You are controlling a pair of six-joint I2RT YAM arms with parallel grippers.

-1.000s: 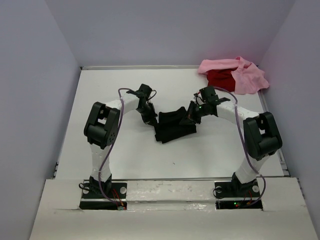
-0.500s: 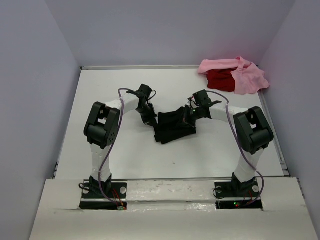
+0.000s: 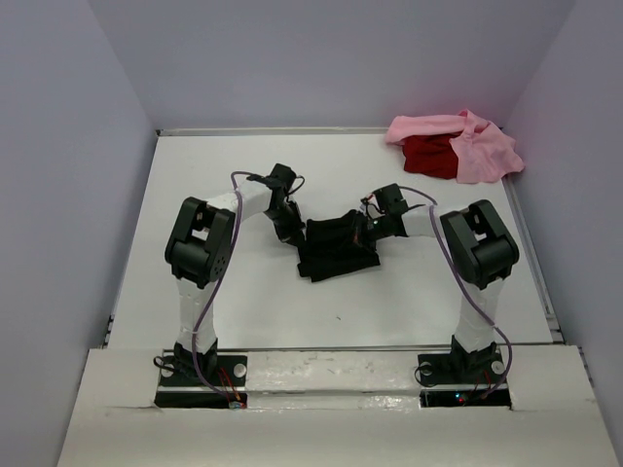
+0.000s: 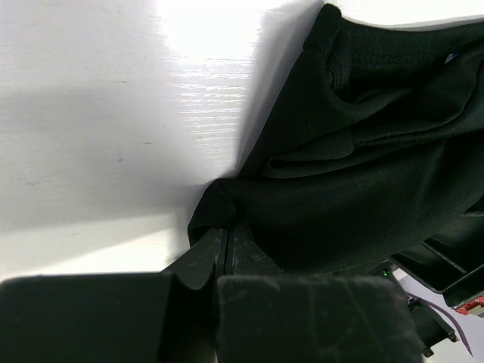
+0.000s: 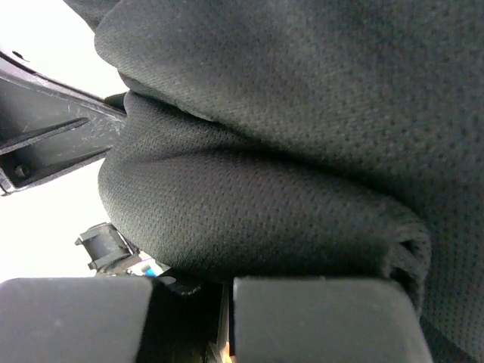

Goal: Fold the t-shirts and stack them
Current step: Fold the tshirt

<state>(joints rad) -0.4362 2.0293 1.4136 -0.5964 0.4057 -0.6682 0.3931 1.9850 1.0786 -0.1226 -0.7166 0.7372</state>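
Lying bunched near the centre of the worktop (image 3: 243, 302), the black t-shirt (image 3: 336, 251) sits btwn L arm (image 3: 238, 204) & R arm (image 3: 428, 222). L jaws are pressed together on a fold at its left edge; in the left wrist view the dark cloth runs right into the thin slit btwn the pads (image 4: 193, 268). R jaws press shut against its right side; the right wrist view is filled w/ black knit, a thick roll of it lying just beyond the two pads (image 5: 318, 318). Shirt is creased & doubled over, not flat. Pink t-shirt (image 3: 482, 151) & red t-shirt (image 3: 428, 156) are heaped together at the far right corner, pink draped round the red, well apart from both arms.
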